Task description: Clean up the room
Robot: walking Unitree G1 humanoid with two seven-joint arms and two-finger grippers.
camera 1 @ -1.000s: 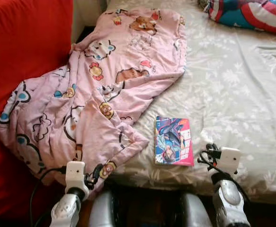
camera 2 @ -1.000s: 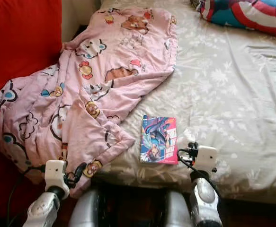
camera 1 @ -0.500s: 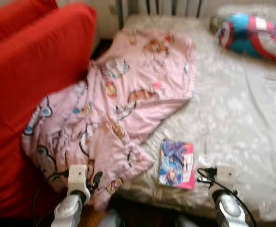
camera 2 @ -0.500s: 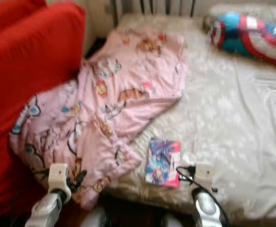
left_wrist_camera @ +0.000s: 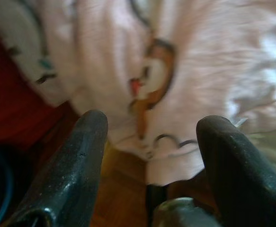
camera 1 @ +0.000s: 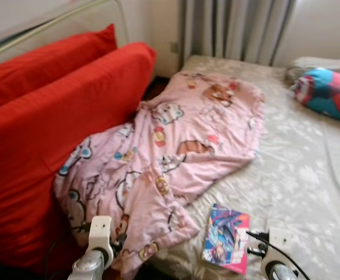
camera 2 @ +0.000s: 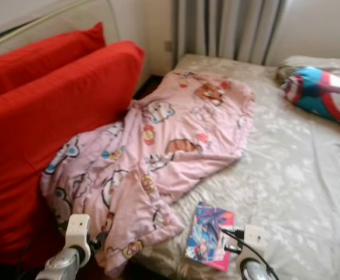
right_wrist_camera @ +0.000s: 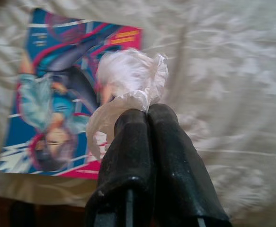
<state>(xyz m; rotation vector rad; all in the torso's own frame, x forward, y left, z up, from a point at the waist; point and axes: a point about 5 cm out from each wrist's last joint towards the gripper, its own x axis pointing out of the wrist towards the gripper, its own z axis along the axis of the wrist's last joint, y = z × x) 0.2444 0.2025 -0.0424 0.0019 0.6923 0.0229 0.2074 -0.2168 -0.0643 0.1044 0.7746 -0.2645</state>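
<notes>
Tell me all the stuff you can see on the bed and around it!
blanket: one, pink with cartoon animals, spread from the bed over its edge against the cushions
book: one, blue and pink cover, flat at the bed's near edge
pillow: one, blue, red and white, far right on bed
bed sheet: one, beige flowered
cushions: two, red, left of bed
curtain: grey, behind bed
plastic wrapper: one, clear, crumpled, pinched in right gripper
left gripper: open, near the blanket's hanging edge

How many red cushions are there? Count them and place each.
2. The front red cushion stands against the bed's left side, with the pink blanket draped against it. The rear red cushion stands behind it, by the metal rail. More may be hidden behind.
</notes>
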